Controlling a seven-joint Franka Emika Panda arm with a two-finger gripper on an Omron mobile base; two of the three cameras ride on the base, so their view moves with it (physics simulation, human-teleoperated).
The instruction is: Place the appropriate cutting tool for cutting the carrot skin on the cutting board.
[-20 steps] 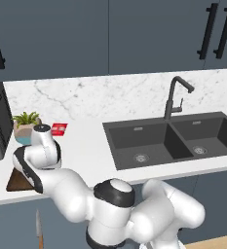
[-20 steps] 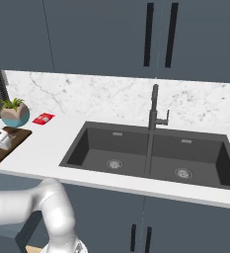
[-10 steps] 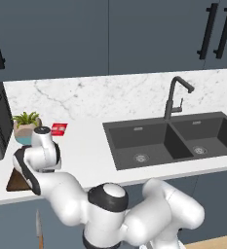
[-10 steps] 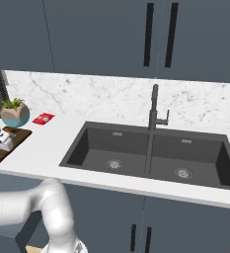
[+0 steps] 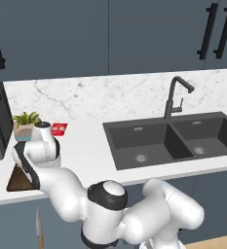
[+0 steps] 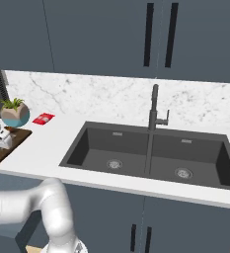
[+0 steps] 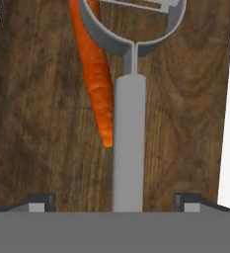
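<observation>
**Peeler set down beside the carrot**

Little has shifted since a second ago: arm hovering at frame left. Tool spread, released; peeler lies on cutting board, touching carrot, handle running between the tips.

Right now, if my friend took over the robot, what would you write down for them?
End effector: over the cutting board, fingertips spread either side of the peeler handle with gaps showing, so it looks open and not gripping.
Peeler: lies along the board, handle toward the end effector, rounded head at the far end.
Carrot: on the board beside the peeler; the peeler's head overlaps its thick part, its tip sits next to the handle.
Board: on the counter left of the sink, near the small plant.
Done: peeler looks placed on the board.
Left: lift the end effector away without nudging the peeler.
</observation>
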